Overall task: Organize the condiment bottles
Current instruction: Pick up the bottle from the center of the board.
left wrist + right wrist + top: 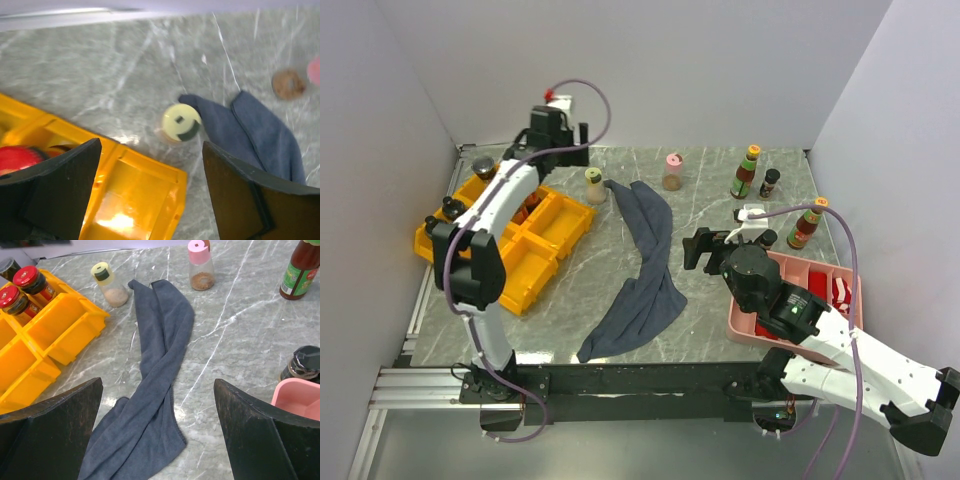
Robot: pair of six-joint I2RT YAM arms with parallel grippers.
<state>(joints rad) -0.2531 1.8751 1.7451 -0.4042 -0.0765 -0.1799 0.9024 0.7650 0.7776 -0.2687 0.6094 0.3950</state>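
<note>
Condiment bottles stand in two groups. Two red-lidded jars (27, 277) sit in the yellow bin (550, 235), with a silver-capped shaker (483, 166) in its far corner. A yellow-capped shaker (181, 123) stands on the table just beyond the bin, touching the cloth's tip. The pink-capped shaker (672, 172), two orange-capped sauce bottles (746, 172) and two small black-capped bottles (770, 182) stand at the back right. My left gripper (150, 165) hangs open near the yellow-capped shaker, holding nothing. My right gripper (157, 440) is open to the right of the cloth, empty.
A grey-blue cloth (645, 270) lies stretched across the middle of the table. A pink tray (820, 290) with red packets sits at the near right, one black-capped bottle (305, 362) right against its far corner. White walls close the table on three sides.
</note>
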